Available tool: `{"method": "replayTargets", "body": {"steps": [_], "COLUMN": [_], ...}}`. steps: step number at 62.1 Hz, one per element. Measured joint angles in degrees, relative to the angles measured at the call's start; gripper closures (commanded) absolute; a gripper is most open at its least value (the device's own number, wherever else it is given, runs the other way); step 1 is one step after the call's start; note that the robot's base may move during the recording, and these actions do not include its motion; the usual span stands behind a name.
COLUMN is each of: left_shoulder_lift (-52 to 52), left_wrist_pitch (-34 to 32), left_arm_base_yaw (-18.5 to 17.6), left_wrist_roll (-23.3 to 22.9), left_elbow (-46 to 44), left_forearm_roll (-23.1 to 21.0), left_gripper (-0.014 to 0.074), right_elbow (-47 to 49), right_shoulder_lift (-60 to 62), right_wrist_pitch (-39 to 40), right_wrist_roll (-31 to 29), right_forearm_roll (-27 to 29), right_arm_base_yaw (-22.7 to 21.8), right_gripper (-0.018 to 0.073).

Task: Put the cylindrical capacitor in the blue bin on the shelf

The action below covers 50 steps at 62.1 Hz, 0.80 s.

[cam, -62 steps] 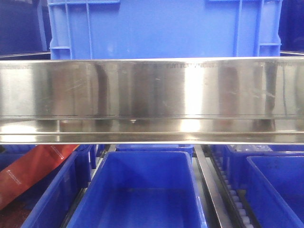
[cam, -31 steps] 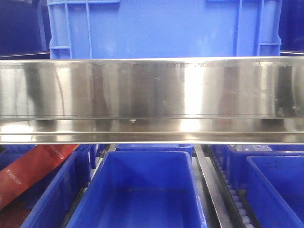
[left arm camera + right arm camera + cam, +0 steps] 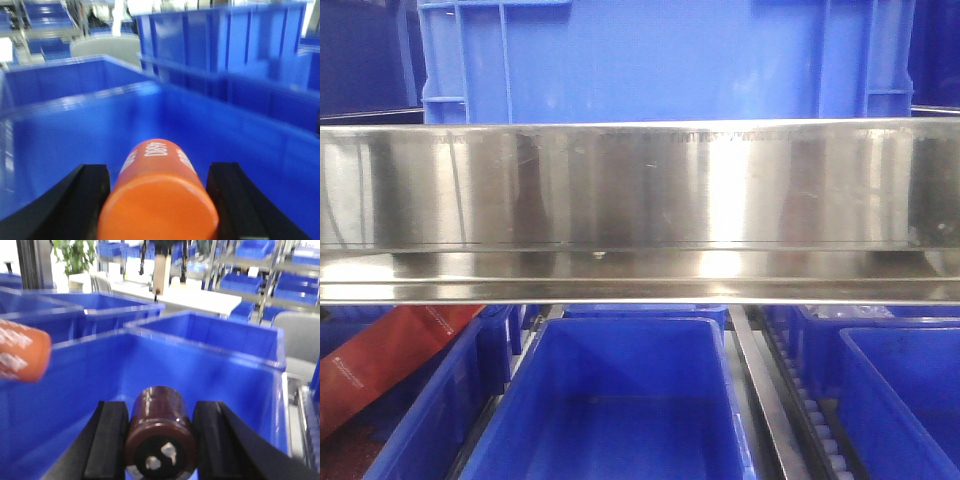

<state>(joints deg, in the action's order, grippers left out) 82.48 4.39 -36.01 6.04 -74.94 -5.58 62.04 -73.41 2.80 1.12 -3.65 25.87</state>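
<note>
In the front-facing view, the shelf (image 3: 640, 185) showed its shiny steel rail running across the middle. A large blue crate (image 3: 660, 60) stood above it and an open lower bin (image 3: 620, 400) sat below. A red packet (image 3: 380, 360) lay in the neighbouring container to the left.

In the left wrist view, which was blurred, the left gripper (image 3: 161, 210) was clamped on an orange cylinder (image 3: 155, 170) bearing white print. A black finger pressed against each side of it, with blue plastic walls beyond.

In the right wrist view, the right gripper (image 3: 161, 440) held the cylindrical capacitor (image 3: 160, 415) between both fingers. Its dark body lay lengthwise, and the end with the metal terminals faced the camera. It hung over the inside of a blue bin (image 3: 210, 370). The orange cylinder showed at the left edge, apparently over that same bin, though the blur left this uncertain.
</note>
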Motion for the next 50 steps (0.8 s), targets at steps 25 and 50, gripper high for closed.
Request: {"method": "replayTargets", "body": {"steps": [25,50], "left_shoulder_lift": [1.14,-0.65], "left_wrist_pitch": [-0.08,0.86], "left_arm_base_yaw": [-0.58,-0.58], "left_wrist_roll": [0.00,0.00], "left_elbow": [-0.34,-0.58], "left_forearm_roll": [0.00,0.00], "left_gripper": [0.0085,0.0374], "right_elbow": [0.08,0.22], "right_shoulder_lift": [-0.59,1.94], "right_wrist_pitch": [-0.57,-2.80], "right_wrist_roll": [0.00,0.00], "right_forearm_roll": [4.91,5.18], "right_arm_base_yaw": [0.00,0.00], "right_gripper": [0.0109,0.0438]}}
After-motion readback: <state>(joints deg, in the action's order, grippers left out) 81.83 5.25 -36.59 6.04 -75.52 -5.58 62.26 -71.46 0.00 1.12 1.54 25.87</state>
